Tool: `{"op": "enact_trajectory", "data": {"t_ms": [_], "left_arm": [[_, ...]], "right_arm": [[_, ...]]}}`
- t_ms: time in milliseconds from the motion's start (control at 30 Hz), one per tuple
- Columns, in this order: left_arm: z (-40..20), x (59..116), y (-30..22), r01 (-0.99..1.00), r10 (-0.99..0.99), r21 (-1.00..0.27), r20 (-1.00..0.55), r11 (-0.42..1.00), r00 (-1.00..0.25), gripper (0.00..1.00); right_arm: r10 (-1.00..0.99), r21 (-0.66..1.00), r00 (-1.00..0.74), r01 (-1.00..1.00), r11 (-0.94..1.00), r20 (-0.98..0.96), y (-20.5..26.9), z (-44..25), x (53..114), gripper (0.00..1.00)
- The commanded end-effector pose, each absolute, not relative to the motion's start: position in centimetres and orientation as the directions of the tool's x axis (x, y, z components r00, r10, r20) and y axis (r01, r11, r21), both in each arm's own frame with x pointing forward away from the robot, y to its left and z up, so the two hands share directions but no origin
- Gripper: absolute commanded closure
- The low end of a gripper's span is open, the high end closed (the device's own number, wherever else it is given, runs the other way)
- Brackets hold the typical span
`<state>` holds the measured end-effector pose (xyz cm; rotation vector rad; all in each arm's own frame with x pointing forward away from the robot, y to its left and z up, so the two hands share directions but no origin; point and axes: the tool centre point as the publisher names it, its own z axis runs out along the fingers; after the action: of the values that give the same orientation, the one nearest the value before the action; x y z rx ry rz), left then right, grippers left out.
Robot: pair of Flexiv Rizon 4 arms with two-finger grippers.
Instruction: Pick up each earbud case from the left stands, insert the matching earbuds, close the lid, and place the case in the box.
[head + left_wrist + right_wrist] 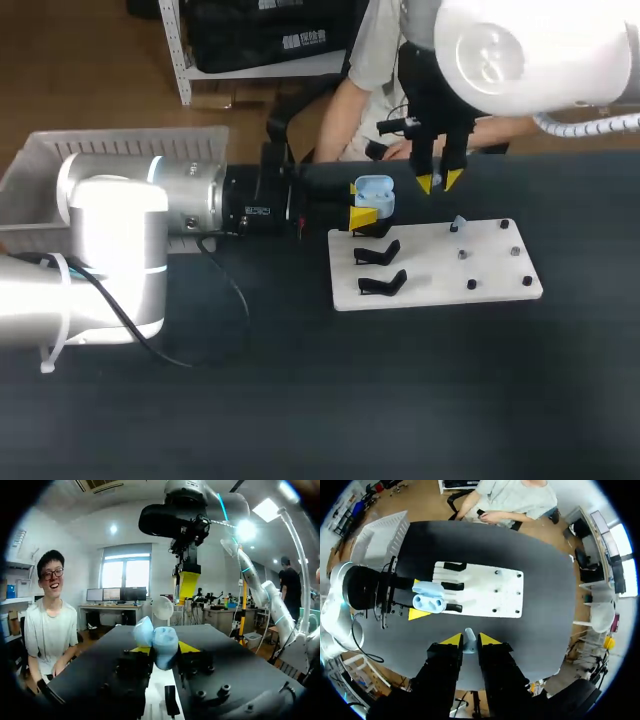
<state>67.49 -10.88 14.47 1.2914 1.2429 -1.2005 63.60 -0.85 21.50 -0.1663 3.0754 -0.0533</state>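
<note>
left gripper clamped on earbud case, lid open, over stand end of white board; right gripper pinching an earbud beside the case; line up over the socket, descend straight, avoid the lid

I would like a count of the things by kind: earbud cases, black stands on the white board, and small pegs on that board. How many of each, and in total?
Earbud case: 1
Black stands: 3
Small pegs: 6
Total: 10
</note>
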Motion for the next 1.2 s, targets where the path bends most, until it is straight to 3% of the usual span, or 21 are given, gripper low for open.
{"op": "enact_trajectory", "data": {"t_ms": [33,167,800,1200], "left_arm": [[14.4,67.3,-10.9,1.000,0.069,0.005,-0.998,-0.030,0.007,1.00],[14.4,67.3,-10.9,1.000,0.069,0.005,-0.998,-0.030,0.007,1.00],[14.4,67.3,-10.9,1.000,0.069,0.005,-0.998,-0.030,0.007,1.00],[14.4,67.3,-10.9,1.000,0.069,0.005,-0.998,-0.030,0.007,1.00]], "right_arm": [[0.114,-0.090,-0.992,0.118,0.989,-0.044,0.4,21.8,65.3,1.00],[0.228,-0.067,-0.973,0.229,0.971,-0.026,1.3,21.6,65.9,1.00],[0.235,-0.100,-0.971,0.238,0.966,-0.039,1.4,20.7,65.7,1.00],[0.579,-0.077,-0.810,0.574,0.815,0.093,1.3,20.7,65.8,1.00]]}}
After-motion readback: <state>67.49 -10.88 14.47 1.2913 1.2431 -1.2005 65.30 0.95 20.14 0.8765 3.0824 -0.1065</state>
